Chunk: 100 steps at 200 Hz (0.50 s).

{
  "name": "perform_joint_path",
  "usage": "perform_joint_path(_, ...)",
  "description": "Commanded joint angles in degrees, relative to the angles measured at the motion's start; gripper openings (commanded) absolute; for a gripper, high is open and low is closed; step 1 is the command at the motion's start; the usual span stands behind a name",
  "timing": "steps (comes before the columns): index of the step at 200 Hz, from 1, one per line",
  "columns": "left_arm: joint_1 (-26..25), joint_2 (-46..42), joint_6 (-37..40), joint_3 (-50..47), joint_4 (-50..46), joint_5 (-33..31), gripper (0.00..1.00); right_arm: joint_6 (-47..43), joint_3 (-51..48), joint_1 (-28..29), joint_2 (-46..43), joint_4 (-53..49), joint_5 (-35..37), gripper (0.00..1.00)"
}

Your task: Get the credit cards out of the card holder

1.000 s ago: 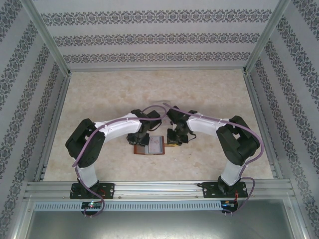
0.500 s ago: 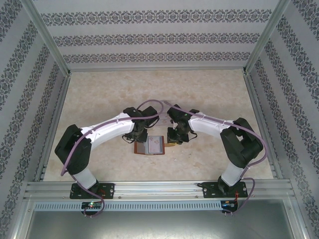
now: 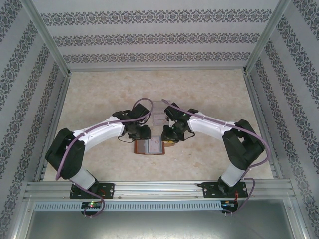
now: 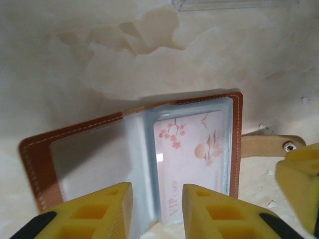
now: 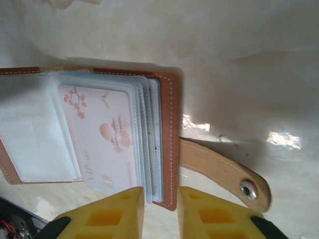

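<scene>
The card holder [image 3: 149, 147] lies open and flat on the table, brown leather [image 4: 38, 158] with grey-blue clear pockets. A pale pink credit card [image 4: 192, 154] with blossom print sits in its right-hand pocket. My left gripper [image 4: 157, 211] hangs over the holder's far edge, open, its yellow fingers astride the middle fold. My right gripper [image 5: 161, 214] is open by a narrow gap around the holder's right leather edge [image 5: 170, 124] and pocket stack, beside the same pink credit card [image 5: 104, 134]. From above, the left gripper [image 3: 141, 135] and right gripper [image 3: 171, 137] flank the holder.
The brown strap tab [image 5: 219, 169] with a metal snap sticks out to the holder's right, flat on the table. A clear transparent rack [image 3: 158, 112] stands just behind the grippers, its edge at the top of the left wrist view [image 4: 234, 4]. Aluminium frame rails [image 3: 149, 186] border the marble-patterned table.
The left arm's elbow has swung out to the left and lower, with its gripper staying at the holder's left half. The right jaws have parted slightly. The holder has not moved.
</scene>
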Motion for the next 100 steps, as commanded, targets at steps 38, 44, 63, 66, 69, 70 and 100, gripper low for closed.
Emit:
perform_joint_path(38,1.5,1.1,-4.0,-4.0,10.5,8.9,0.31,1.6,2.7,1.7,4.4,1.6,-1.5,0.3)
perform_joint_path(44,1.5,1.4,-4.1,-4.0,10.5,9.0,0.31,1.6,2.9,1.9,4.7,1.8,-1.5,0.3)
perform_joint_path(63,1.5,1.9,-4.2,-4.2,10.3,8.7,0.3,1.5,3.7,2.2,5.9,1.9,-1.5,0.29)
perform_joint_path(66,1.5,2.0,-4.2,-4.2,10.2,8.7,0.29,1.5,3.8,2.2,6.0,2.0,-1.5,0.29)
perform_joint_path(69,1.5,2.1,-4.1,-4.2,10.2,8.7,0.29,1.5,3.9,2.2,6.2,2.0,-1.5,0.29)
perform_joint_path(70,1.5,2.1,-4.1,-4.2,10.2,8.7,0.29,1.5,3.9,2.2,6.3,2.0,-1.5,0.29)
perform_joint_path(100,1.6,3.0,-3.5,-4.2,9.0,8.0,0.27,1.3,4.5,2.5,7.4,1.8,-1.5,0.28)
